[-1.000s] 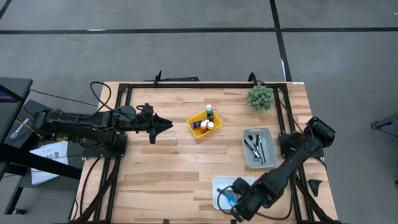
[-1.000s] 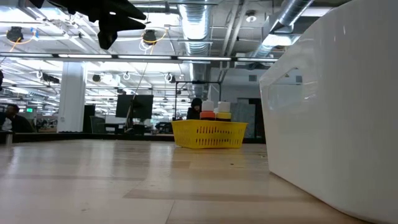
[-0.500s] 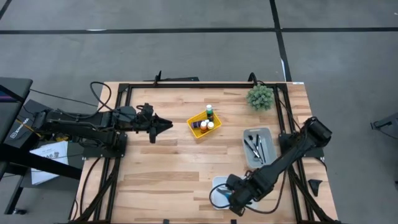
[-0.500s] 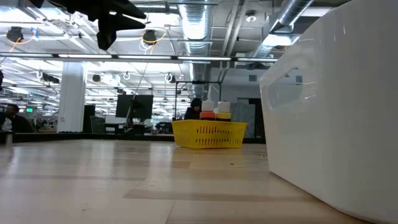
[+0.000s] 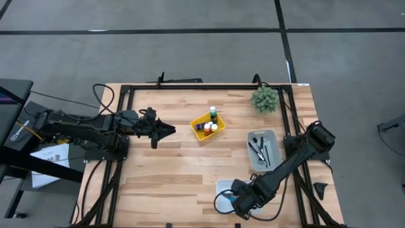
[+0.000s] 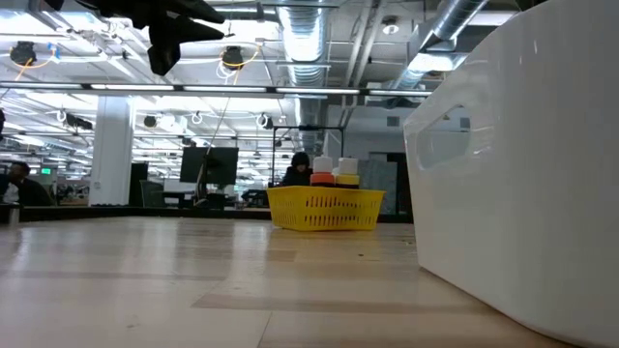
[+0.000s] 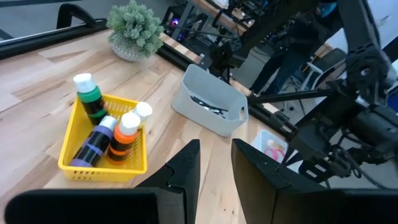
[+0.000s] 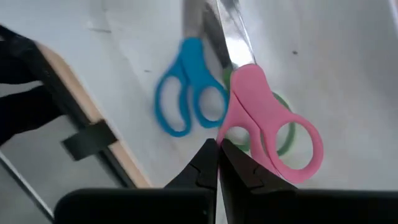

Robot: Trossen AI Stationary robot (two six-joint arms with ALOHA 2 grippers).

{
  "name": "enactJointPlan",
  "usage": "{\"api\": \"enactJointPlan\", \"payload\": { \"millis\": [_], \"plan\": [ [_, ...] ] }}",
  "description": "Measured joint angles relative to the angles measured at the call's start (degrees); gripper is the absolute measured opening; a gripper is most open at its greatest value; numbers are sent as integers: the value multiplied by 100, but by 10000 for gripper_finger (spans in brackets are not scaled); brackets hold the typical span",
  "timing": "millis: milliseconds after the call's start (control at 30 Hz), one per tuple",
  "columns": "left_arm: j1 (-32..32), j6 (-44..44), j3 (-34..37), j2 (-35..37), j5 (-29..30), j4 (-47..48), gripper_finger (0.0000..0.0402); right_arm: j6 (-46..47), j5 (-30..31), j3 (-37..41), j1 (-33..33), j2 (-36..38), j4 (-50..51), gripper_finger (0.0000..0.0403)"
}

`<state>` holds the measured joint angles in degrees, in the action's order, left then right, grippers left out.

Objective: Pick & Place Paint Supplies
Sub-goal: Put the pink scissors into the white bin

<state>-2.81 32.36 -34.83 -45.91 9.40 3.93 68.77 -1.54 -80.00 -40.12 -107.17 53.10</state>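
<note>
- Our right gripper [image 8: 217, 152] is pinched shut, empty, over the scissors [image 8: 267, 124] in the white bin [image 5: 223, 188] at the table's near edge.
- Our left gripper [image 7: 214, 158] hangs slightly open, empty, beside the yellow basket [image 7: 74, 155] of paint bottles [image 7: 122, 134].

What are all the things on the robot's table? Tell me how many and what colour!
Basket: one, yellow, middle of the table.
Paint bottles: four, green, purple, orange and yellow, inside the basket.
Plant: one, green and spiky, far right corner.
Grey bin: one, right side, dark-handled tools inside.
White bin: one, near edge of the table.
Scissors: blue, pink and a green pair partly hidden, in the white bin.
Left gripper: dark, slightly open, empty, beside the basket.
Right gripper: dark, shut, over the scissors.
</note>
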Motion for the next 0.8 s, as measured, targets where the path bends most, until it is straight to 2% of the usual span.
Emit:
{"api": "enactJointPlan", "payload": {
  "millis": [467, 800],
  "plan": [
    [2, -9, 0, 2, -3, 10, 85, -175, -61, 211, -35, -2, -265, 1],
    [2, -2, 0, 0, -5, 8, 85, -143, -47, 210, -35, -2, -37, 43]
  ]
}}
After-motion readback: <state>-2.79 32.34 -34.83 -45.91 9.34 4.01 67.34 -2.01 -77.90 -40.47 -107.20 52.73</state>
